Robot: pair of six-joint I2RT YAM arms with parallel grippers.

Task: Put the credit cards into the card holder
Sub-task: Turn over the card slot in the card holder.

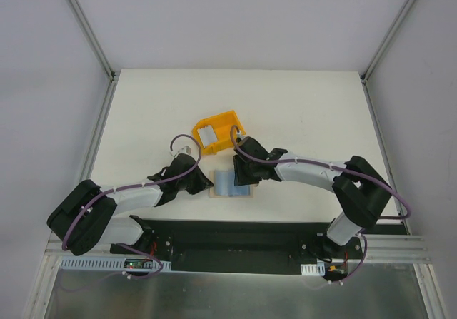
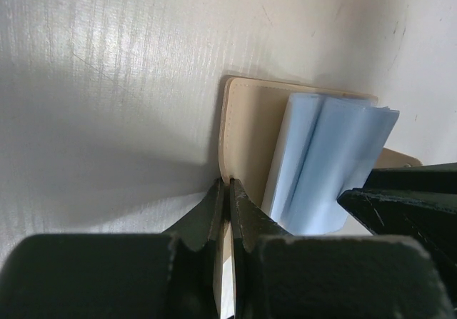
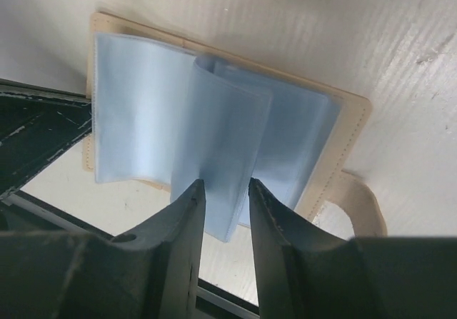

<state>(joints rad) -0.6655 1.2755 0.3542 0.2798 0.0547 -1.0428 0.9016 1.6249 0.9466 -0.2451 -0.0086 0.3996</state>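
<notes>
Item: small beige, soft leather-like folding card holder [image 2: 246,130], lying opened flat on the white bench [image 1: 300,119] near its front edge, between the two arms. Its inner face is up, showing a booklet of pale blue translucent plastic sleeves [image 2: 321,162]. A short beige closure tab [image 3: 360,205] projects from one side edge. Item: left claw [image 2: 228,187], black, two-fingered, closed tight on the bare outer edge of the card holder's beige cover, with the cover's rim pinched between the fingertips. Item: right claw [image 3: 226,194], black, two-fingered, over the opposite half of the holder. Its jaws stand partly apart over a single blue sleeve leaf that curls up from the booklet. The leaf runs on behind one finger and its free edge lies near the other, but it cannot be told whether they touch it. In the left wrist view the right claw shows as a dark mass at the lower right, just beside the sleeves. Item: yellow plastic bin [image 1: 227,121], open-topped and set askew on the bench just behind the card holder. Item: small pale silvery-grey rectangular credit card [image 1: 206,133], lying inside the yellow bin at its left end, apart from the holder; the top view is too coarse to tell whether more than one lies there.
</notes>
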